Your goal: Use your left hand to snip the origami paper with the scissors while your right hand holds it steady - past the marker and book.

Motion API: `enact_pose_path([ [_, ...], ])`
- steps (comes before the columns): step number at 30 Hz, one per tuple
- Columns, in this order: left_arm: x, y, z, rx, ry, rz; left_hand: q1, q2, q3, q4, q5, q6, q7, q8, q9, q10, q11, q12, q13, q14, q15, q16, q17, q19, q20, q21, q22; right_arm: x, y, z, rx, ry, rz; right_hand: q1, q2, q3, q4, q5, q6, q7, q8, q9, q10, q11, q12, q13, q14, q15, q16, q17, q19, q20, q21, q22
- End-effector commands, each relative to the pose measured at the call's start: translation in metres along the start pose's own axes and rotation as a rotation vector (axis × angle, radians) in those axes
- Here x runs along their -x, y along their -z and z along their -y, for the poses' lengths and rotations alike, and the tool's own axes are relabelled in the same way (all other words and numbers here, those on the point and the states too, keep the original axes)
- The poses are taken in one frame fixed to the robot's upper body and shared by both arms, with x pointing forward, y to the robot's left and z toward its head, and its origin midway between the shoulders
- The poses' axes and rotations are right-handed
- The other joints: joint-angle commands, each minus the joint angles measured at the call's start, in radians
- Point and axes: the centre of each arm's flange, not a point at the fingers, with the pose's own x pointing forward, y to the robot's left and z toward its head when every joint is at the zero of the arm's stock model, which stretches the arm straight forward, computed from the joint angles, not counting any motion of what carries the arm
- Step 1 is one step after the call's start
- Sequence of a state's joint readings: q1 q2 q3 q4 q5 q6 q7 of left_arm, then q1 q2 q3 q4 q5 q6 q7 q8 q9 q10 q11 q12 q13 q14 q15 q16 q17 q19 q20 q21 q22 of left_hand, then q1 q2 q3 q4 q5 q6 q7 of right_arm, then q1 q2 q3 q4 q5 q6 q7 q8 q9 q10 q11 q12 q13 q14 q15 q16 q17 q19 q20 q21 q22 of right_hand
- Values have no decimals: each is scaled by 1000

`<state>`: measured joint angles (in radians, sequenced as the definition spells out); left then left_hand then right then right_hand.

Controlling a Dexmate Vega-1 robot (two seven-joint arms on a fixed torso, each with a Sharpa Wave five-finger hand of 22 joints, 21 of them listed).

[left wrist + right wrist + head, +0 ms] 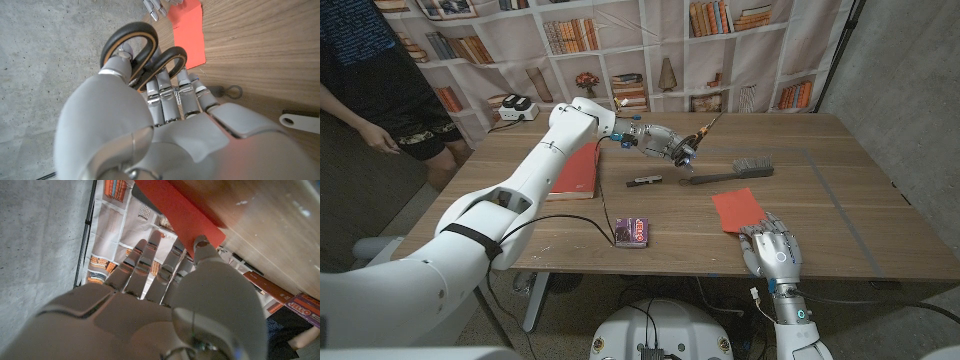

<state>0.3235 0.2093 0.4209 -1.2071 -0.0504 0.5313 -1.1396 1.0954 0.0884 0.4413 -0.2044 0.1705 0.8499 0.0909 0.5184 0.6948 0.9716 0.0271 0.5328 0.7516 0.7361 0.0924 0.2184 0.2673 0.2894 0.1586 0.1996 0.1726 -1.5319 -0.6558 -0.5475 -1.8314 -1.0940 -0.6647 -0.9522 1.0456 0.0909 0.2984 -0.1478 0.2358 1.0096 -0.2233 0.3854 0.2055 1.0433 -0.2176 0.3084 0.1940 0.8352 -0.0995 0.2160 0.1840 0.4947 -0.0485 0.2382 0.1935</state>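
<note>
Aloft, left hand gripping scissors; blades seemingly apart.

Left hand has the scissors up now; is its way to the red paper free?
Probably yes. The left hand holds the scissors above the table, and only bare wood lies between it and the origami paper, past the brush. The right hand rests at its near edge.

Grey brush, purple box, person.
</note>
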Motion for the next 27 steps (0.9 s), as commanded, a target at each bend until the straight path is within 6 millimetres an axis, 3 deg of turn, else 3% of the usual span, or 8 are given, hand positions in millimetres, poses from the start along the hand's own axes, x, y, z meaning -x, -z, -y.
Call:
enact_pose_path([
  [1, 1, 10, -2, 12, 8, -34, -55, 66, 202, 151, 7, 3, 5, 4, -2, 93, -99, 5, 8, 166, -176, -3, -4, 12, 46, 3, 3, -16, 1, 17, 12, 79, 3, 27, 10, 6, -3, -6, 27, -1, 11, 4, 29, 2, 11, 4, 42, -107, 16, 6, 16, -65, 8, 5],
  [8, -5, 19, -2, 19, 67, -29, -37, 67, 202, 127, 5, 4, 19, -7, -16, 93, -89, 16, 23, 187, -185, 13, 5, 34, 55, 9, 4, -29, 3, 33, 49, 145, 8, 31, 12, 6, -3, -8, 34, -1, 12, 3, 40, 2, 12, 3, 55, -109, 15, 4, 17, -65, 8, 5],
  [15, -10, 26, -3, 26, 109, -25, -21, 71, 192, 111, 0, 1, 24, -21, -29, 96, -108, 33, 45, 200, -201, 33, 25, 56, 55, 14, 5, -43, 6, 51, 101, 212, 22, 34, 11, 5, -2, -10, 40, 0, 12, 2, 47, 2, 12, 3, 64, -108, 12, 2, 12, -63, 6, 5],
  [27, -4, 28, 16, 64, 108, 23, -23, 71, 189, 112, -1, 6, 22, -25, -27, 103, -109, 58, 74, 218, -204, 39, 29, 82, 55, 19, 5, -62, 22, 83, 202, 335, -4, 41, 9, 4, -3, -12, 49, 0, 11, 0, 56, 3, 11, 1, 80, -111, 7, 0, 8, -59, 4, 5],
])
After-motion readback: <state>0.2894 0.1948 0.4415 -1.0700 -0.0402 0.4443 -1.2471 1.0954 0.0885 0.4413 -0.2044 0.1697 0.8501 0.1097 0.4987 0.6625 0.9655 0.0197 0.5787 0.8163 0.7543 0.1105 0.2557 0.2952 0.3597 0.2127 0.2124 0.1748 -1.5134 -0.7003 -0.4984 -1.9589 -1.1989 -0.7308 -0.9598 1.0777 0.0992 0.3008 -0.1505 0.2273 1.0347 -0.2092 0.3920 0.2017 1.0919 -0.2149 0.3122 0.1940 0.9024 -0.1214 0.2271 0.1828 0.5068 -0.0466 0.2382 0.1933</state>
